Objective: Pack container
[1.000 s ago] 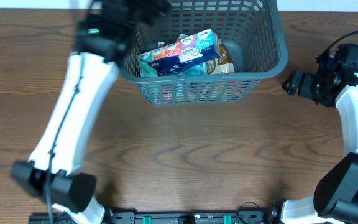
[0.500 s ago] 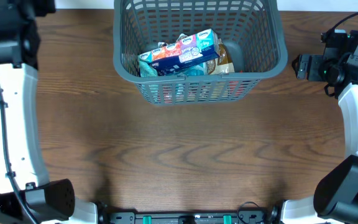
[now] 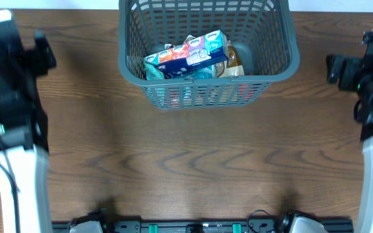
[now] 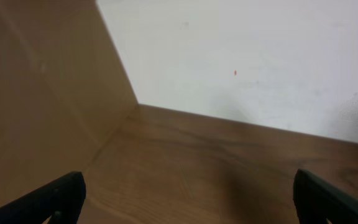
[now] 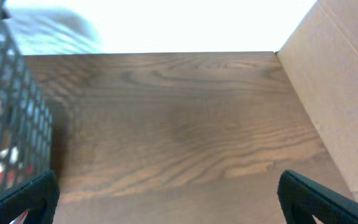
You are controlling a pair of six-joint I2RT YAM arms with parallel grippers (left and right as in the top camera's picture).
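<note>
Container: dark grey-blue, lattice-slotted walls. Carton inside: blue with orange, pink and white panels. Packet under it: teal. Bench: mid-brown, wavy wood grain. Left arm: white link, black upper parts. Wall: white. Side board: tan.

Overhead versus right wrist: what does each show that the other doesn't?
Only overhead: the inside of the basket, with a colourful box lying across other packets, and the left arm. Only right wrist: a tan panel standing at the table's edge, and the right gripper seen close, fingers spread wide with nothing between them. Both: the wooden table and the basket's slotted wall.
</note>
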